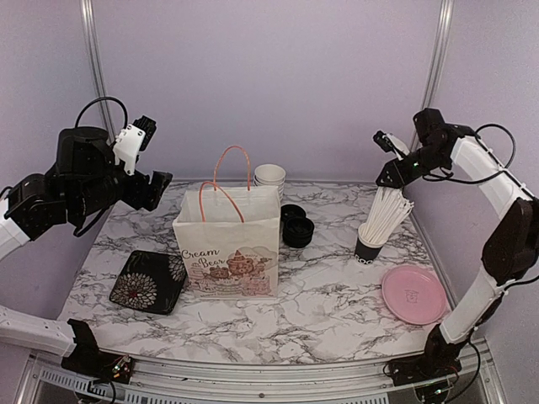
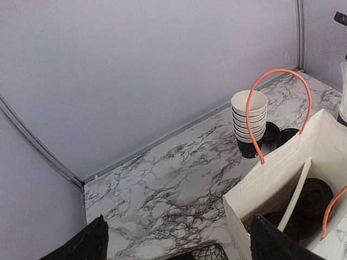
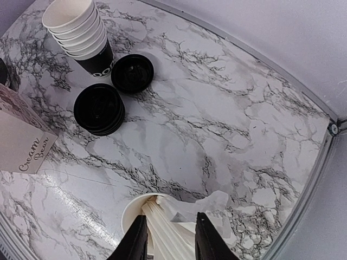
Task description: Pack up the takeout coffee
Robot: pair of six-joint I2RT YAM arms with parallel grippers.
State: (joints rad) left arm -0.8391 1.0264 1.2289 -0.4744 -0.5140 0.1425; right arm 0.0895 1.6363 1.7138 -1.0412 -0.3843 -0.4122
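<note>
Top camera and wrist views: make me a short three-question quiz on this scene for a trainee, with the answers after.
1. True or false: the pink plate lies on the right arm's side of the paper bag.
2. Which does the right tool hang above? A. the straw cup B. the stack of loose lids C. the patterned black tray
3. In the left wrist view, what long white thing leans inside the bag beside the black coffee lids?
Key: 1 true; 2 A; 3 a straw.
</note>
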